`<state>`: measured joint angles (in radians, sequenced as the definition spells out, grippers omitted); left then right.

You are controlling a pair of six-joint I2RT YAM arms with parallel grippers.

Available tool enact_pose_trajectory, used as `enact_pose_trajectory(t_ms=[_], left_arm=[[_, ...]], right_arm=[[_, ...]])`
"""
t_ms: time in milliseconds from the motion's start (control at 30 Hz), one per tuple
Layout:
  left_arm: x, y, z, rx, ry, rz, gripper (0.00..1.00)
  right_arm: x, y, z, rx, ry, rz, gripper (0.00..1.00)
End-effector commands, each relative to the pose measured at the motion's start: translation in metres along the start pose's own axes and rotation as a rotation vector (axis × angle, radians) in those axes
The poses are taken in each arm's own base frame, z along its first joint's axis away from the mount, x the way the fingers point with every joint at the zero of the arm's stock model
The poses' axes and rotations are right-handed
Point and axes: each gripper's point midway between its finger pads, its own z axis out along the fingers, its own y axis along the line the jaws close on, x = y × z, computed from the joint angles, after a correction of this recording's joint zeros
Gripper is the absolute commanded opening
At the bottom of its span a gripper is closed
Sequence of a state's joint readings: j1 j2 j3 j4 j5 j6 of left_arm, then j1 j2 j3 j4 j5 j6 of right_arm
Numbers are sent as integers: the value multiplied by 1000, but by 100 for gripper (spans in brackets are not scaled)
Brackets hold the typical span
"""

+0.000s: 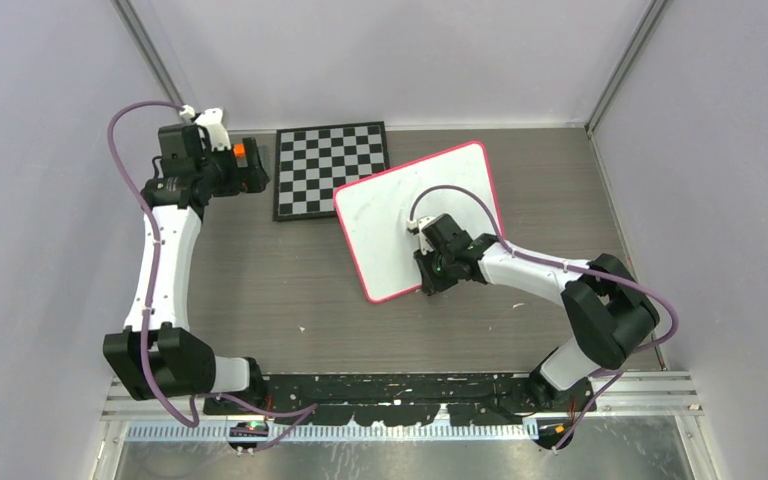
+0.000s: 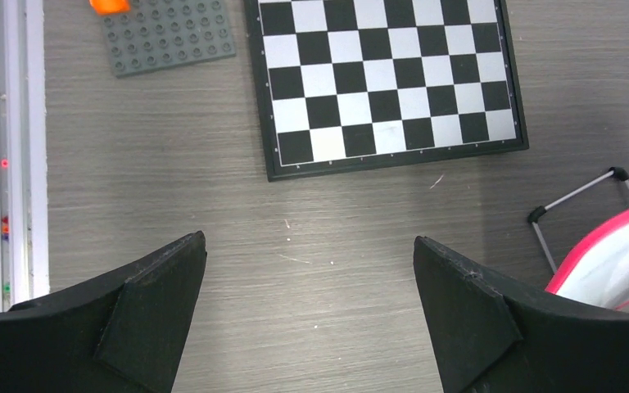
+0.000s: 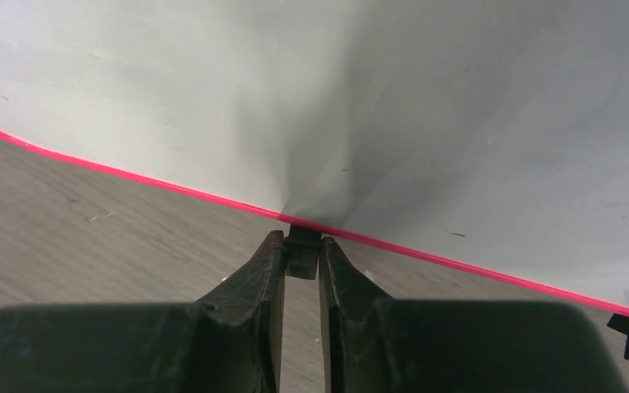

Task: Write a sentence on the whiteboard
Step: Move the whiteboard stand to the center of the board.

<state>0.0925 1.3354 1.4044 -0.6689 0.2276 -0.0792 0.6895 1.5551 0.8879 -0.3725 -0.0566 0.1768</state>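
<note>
The whiteboard (image 1: 410, 205) lies askew at the table's middle right, white with a pink-red rim. The parts of its face that show are bare; the sentence is out of view. My right gripper (image 1: 428, 286) sits at the board's near edge. In the right wrist view it (image 3: 303, 246) is shut on a small black clip foot (image 3: 303, 255) that sticks out under the rim of the whiteboard (image 3: 377, 98). My left gripper (image 2: 309, 246) hangs open over bare table at the far left, nothing between its fingers. A corner of the whiteboard (image 2: 622, 254) shows at that view's right edge.
A black-and-white checkered board (image 1: 330, 168) lies left of the whiteboard. A grey studded plate (image 2: 168, 37) with an orange brick (image 2: 110, 5) sits at the far left. A thin wire stand (image 2: 577, 196) juts out beside the whiteboard's corner. Walls close in on three sides.
</note>
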Motion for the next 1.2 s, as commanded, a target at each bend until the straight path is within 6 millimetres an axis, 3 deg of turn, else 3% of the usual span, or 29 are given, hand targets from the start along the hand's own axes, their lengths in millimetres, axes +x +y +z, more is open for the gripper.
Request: enact_pose_trajectory(t_ms=[0,467,500,633,700,767,900,1033,1133,1167], left_arm=[[-1,-2,-2,13,8,-44,100],[4,-8,3,49,18,-59,100],[4,-9,3,51,19,-60,100],[5,-9,5,58,27,-63,100],[5,-10,7,65,34,-66,100],[7,-13,8,81,45,-71,100],[10,-18,7,107,56,-79,100],[12,-22,6,128,63,-72,100],[13,-23,6,133,67,-61,100],[14,-23,6,134,69,-58,100]], right_arm=[[-3,41,-15,-157,-28,-6,0],[24,84,-12,-300,46,-119,2],[24,87,-13,-310,51,-123,9],[19,93,-29,-349,54,-165,50],[18,93,-39,-359,55,-192,63],[15,93,-52,-363,48,-221,69],[15,76,-76,-331,69,-289,71],[20,46,-109,-346,104,-289,76],[9,8,-133,-300,74,-214,78],[4,-13,-140,-256,64,-172,79]])
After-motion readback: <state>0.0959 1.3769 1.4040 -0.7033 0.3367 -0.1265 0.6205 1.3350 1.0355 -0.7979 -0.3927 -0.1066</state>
